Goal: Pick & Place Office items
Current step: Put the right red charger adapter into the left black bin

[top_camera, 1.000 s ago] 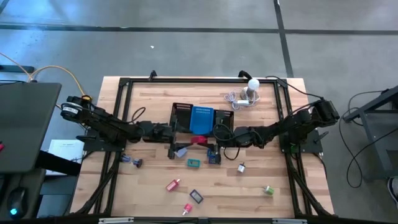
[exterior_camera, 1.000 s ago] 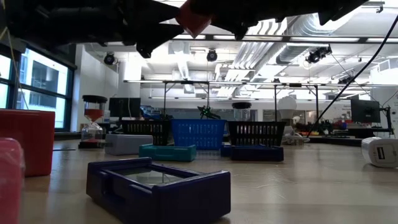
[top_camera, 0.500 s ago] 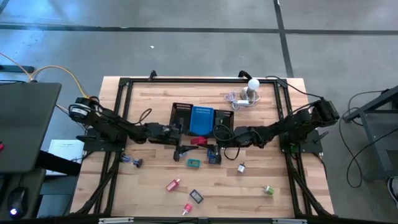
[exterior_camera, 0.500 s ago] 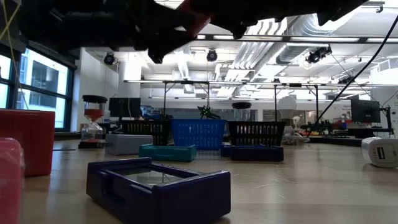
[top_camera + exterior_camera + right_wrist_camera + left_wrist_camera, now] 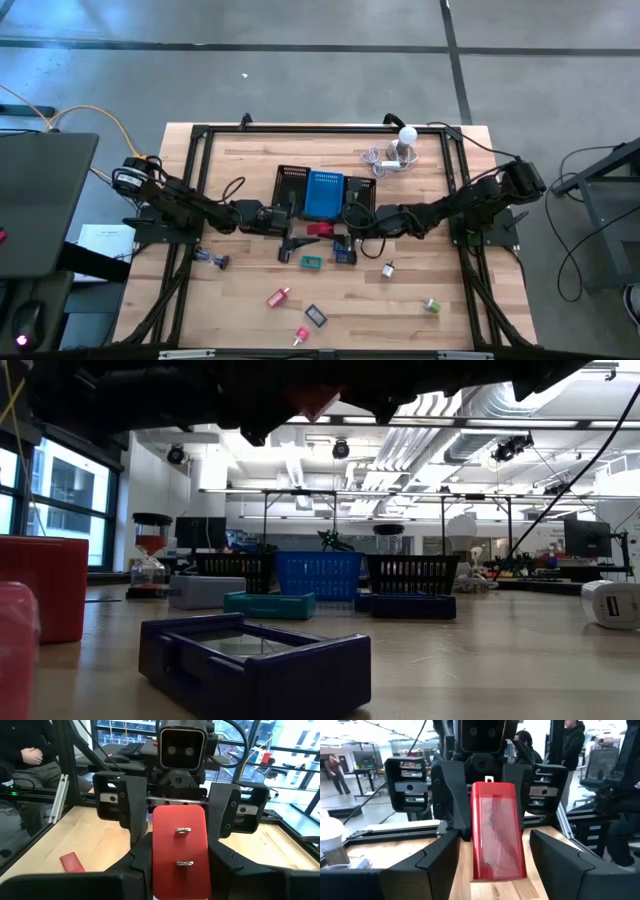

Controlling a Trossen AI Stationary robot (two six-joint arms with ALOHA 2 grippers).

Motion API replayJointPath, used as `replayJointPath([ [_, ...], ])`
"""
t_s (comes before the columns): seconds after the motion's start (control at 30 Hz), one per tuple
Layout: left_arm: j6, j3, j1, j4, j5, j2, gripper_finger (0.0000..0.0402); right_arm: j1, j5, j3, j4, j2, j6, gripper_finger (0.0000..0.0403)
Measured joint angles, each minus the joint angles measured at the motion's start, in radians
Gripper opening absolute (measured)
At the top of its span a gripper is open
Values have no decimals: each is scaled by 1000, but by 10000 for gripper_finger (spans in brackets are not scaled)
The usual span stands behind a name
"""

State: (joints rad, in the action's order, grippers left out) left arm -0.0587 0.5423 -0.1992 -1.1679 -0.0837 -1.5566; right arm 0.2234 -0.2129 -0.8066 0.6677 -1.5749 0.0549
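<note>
Gripping red block [image 5: 180,851] between right gripper [image 5: 181,865] fingers, facing left gripper [image 5: 492,870] — jaws closed on block; lower end cut off, contact hard to make out.

centre: mesh tray [image 5: 292,182], both arms crowd | front table [image 5: 240,320]: open

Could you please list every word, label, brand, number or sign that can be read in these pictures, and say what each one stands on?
No text can be read in any view.
Red block between the two grippers: two small metal clips on one face, no print.
Sheet of paper beside the table's left edge: any print is too small to read.
Teal block, dark blue block and mesh tray: no label visible.
</note>
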Motion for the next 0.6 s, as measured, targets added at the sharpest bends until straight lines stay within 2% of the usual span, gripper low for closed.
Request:
replayJointPath([
  [0.33,11,-1,0,12,-1,0,160,0,5,0,-2,0,2,105],
  [0.6,14,-1,-1,26,-1,2,152,0,4,0,2,0,2,105],
])
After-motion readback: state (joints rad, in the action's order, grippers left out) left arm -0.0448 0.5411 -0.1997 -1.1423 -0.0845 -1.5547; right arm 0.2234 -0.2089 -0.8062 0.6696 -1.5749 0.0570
